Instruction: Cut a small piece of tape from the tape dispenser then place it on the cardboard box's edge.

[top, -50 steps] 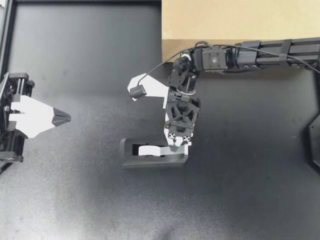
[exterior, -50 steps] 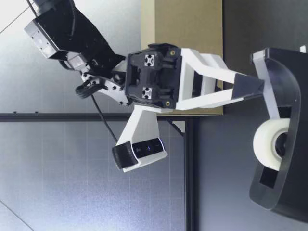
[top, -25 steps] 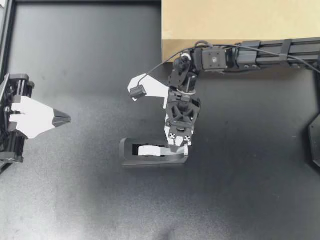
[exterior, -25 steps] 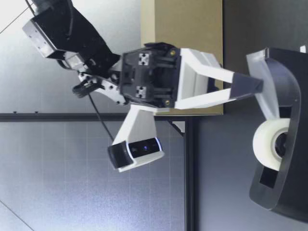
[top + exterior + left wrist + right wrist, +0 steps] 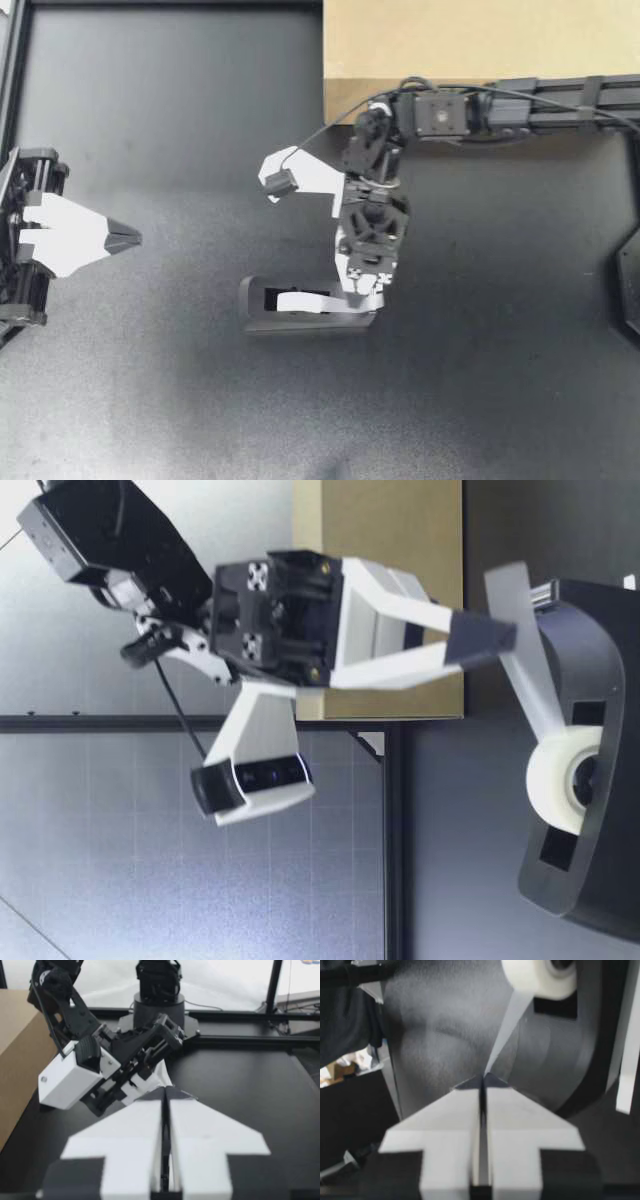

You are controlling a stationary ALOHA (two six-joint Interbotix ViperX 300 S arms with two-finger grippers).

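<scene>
The black tape dispenser (image 5: pixel 300 320) stands mid-table with its white roll (image 5: pixel 565 780) in it. My right gripper (image 5: pixel 365 298) hangs over the dispenser's cutter end, shut on the free end of the tape. A taut strip of tape (image 5: pixel 528 690) runs from the roll up to its tips (image 5: pixel 505 635). The right wrist view shows the same strip (image 5: pixel 507 1025) pinched at the closed tips (image 5: pixel 482 1077). The cardboard box (image 5: pixel 480 40) lies behind the right arm. My left gripper (image 5: pixel 135 238) rests shut and empty far to the left of the dispenser.
The box's near edge (image 5: pixel 335 100) is just behind the right wrist, with a cable looping beside it. In the left wrist view the closed left gripper (image 5: pixel 164 1091) points at the right arm (image 5: pixel 100 1070), with the box (image 5: pixel 17 1050) beside it.
My right gripper closed on the tape end at the dispenser and then rose, drawing a strip off the roll. The left arm stayed still.
</scene>
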